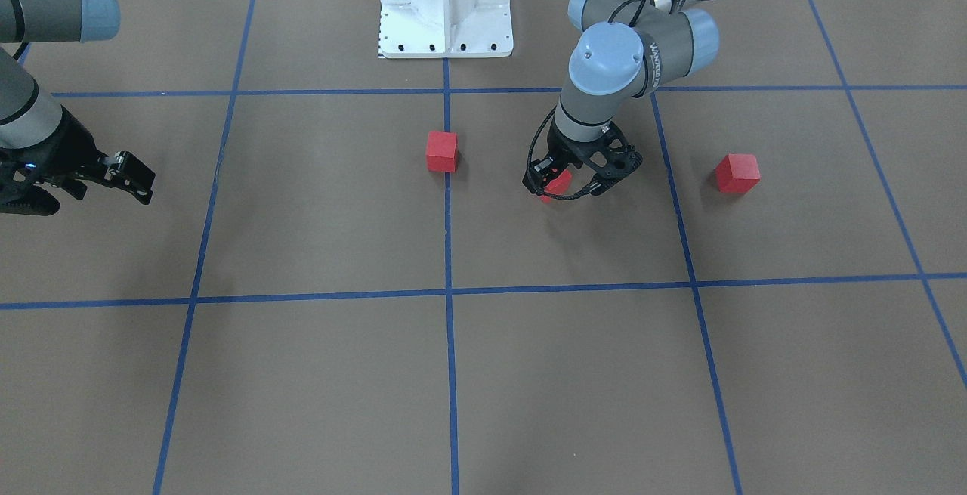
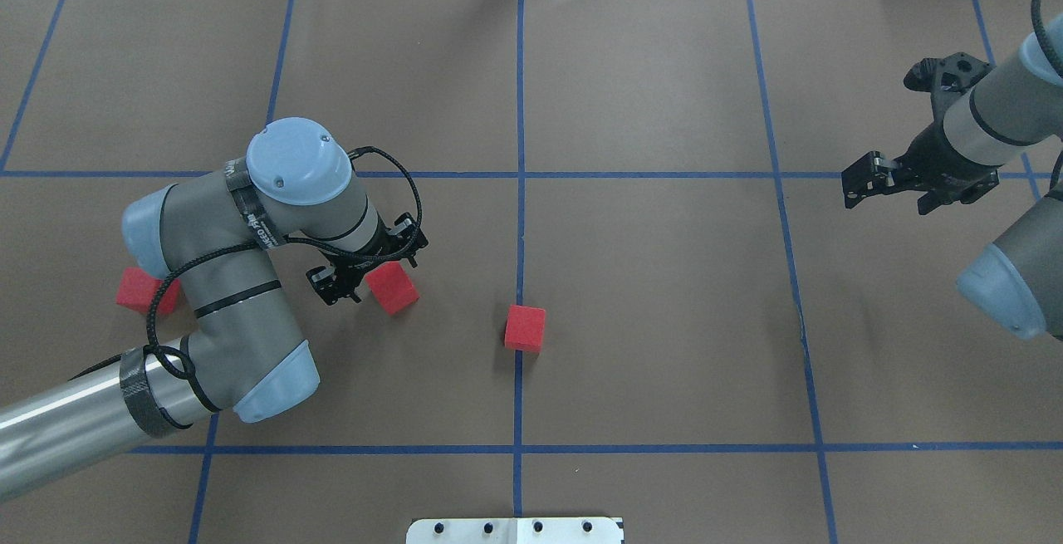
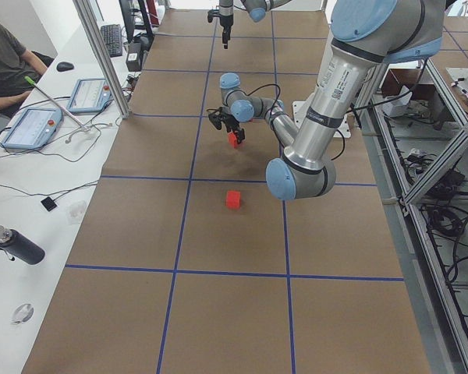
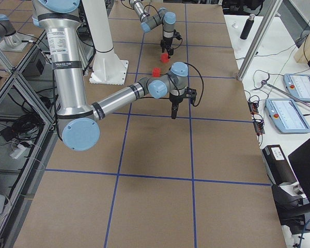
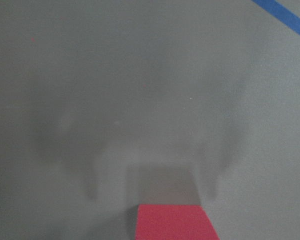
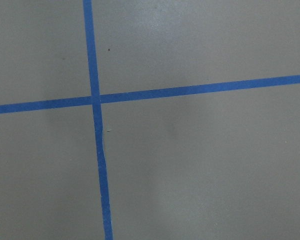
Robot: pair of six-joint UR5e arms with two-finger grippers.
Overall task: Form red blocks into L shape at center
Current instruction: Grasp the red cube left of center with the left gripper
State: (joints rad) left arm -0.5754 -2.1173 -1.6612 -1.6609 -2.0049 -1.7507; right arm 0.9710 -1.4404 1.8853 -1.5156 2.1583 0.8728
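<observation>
Three red blocks show. One point(image 2: 525, 328) sits on the middle blue tape line point(image 2: 520, 237) at the center; it also shows in the front view point(image 1: 442, 151). A second red block point(image 2: 392, 287) is between the fingers of my left gripper point(image 2: 371, 268), which is closing but still wide open around it as it rests on the table left of center; its near edge shows in the left wrist view point(image 5: 175, 222). The third red block point(image 2: 139, 291) lies on the table behind my left arm's elbow. My right gripper point(image 2: 859, 183) is open and empty, far to the right.
The white robot base point(image 1: 446, 7) stands at the table's near edge on the center line. An operator's bench with tablets point(image 3: 31, 128) and a bottle point(image 3: 15, 245) runs along the far side. Blue tape lines divide the brown surface into squares.
</observation>
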